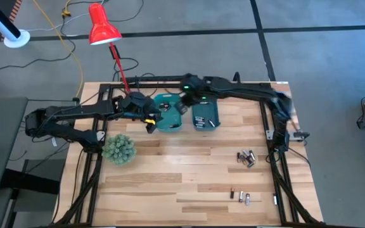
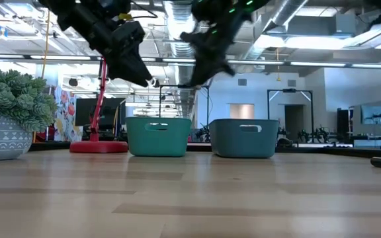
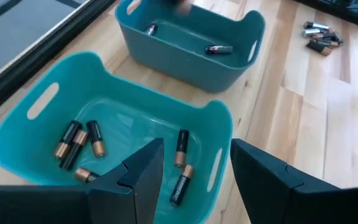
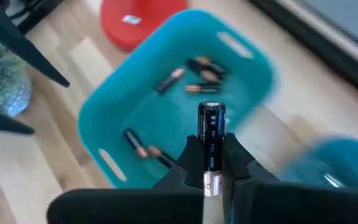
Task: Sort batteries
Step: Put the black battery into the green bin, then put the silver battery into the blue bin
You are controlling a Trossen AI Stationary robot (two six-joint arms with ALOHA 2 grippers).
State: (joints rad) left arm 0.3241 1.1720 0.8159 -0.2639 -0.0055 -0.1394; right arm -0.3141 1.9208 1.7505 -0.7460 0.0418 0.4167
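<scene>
Two bins sit side by side near the desk's far edge. Lighter teal bin [image 3: 114, 112] holds six dark copper-ended batteries [image 3: 79, 142], three clustered, two near one end wall, one partly hidden. Darker teal bin [image 3: 191, 50] holds several cells. Left gripper [image 3: 194, 180] hovers over the lighter bin, fingers spread, nothing held. Right gripper [image 4: 211, 163] above the lighter bin too, clenched on one black battery [image 4: 211, 134], upright. Loose batteries [image 1: 246, 158] near the desk's right edge, more [image 1: 241, 197] by the near edge.
</scene>
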